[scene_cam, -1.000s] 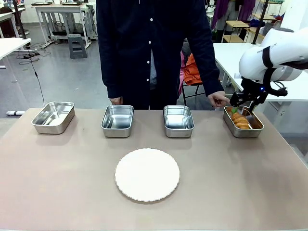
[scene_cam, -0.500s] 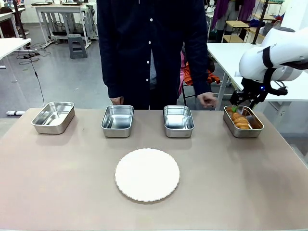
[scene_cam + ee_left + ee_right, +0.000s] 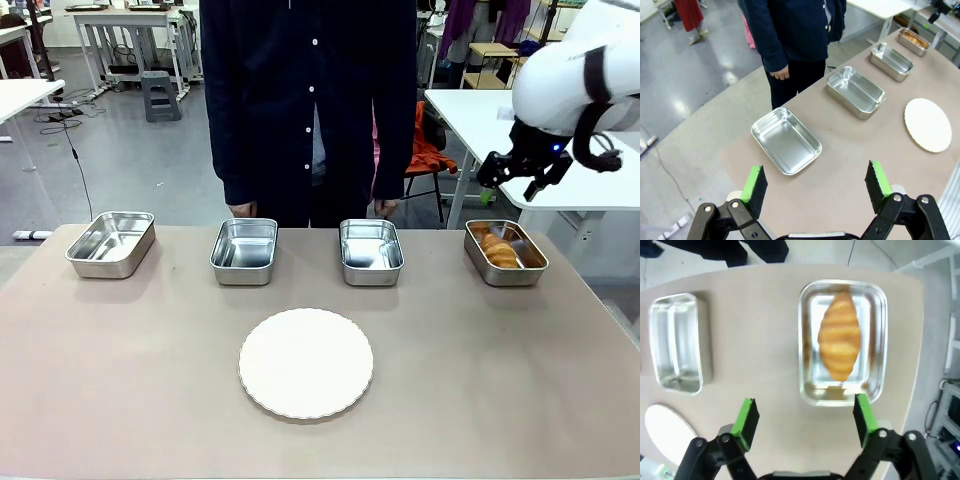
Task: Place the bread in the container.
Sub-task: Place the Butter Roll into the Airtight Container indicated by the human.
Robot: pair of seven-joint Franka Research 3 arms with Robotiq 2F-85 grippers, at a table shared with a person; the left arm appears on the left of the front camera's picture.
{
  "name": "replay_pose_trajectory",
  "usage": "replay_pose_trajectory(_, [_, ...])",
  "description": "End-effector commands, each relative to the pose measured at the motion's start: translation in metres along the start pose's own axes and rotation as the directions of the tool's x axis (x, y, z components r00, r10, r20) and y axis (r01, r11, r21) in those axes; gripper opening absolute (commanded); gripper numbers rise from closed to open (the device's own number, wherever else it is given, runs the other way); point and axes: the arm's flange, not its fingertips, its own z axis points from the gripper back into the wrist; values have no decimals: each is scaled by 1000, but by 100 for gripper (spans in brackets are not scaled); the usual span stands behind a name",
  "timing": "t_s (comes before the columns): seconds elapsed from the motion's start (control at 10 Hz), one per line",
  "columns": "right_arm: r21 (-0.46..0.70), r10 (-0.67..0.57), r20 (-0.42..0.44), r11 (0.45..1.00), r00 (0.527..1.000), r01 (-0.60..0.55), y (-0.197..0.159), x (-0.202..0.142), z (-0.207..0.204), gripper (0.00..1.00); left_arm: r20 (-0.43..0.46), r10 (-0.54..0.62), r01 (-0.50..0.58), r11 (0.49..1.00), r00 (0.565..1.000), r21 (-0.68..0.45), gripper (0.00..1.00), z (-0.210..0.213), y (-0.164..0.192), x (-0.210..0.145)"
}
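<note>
We've got the bread [image 3: 839, 337] lying flat inside the container [image 3: 879, 345], out at 2 o'clock on the surface [image 3: 150, 380]. Right hand [image 3: 805, 422] hangs above it, released and empty. Left hand [image 3: 816, 184] is spread wide too, facing the far-left tray [image 3: 785, 140].

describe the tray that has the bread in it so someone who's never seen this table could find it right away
Look at the far edge of the table, where four shiny steel trays stand in a row in front of the person. The container is the one at the robot's right end of that row, below the raised right pincer. It alone holds the bread, a golden-brown croissant; the other three trays are empty.
</note>
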Motion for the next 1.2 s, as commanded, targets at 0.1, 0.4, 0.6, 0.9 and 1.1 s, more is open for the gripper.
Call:
replay_pose_trajectory(0.1, [-33, -61, 20, 998, 998, 61, 50, -74, 34, 93, 1, -1, 1, 1000, 1000, -1, 100, 0, -1, 0])
replay_pose_trajectory(0.4, [-42, -55, 70, 997, 996, 58, 66, -154, 34, 93, 1, -1, 1, 1000, 1000, -1, 100, 0, -1, 0])
replay_pose_trajectory(0.6, [-24, -32, 65, 999, 997, 34, 64, -173, 25, 93, 1, -1, 1, 1000, 1000, -1, 100, 0, -1, 0])
replay_pose_trajectory(0.9, [-46, -26, 37, 999, 999, 27, 64, -171, 27, 93, 1, -1, 1, 1000, 1000, -1, 100, 0, -1, 0])
replay_pose_trajectory(1.1, [-46, -26, 37, 999, 999, 27, 64, -171, 27, 93, 1, -1, 1, 1000, 1000, -1, 100, 0, -1, 0])
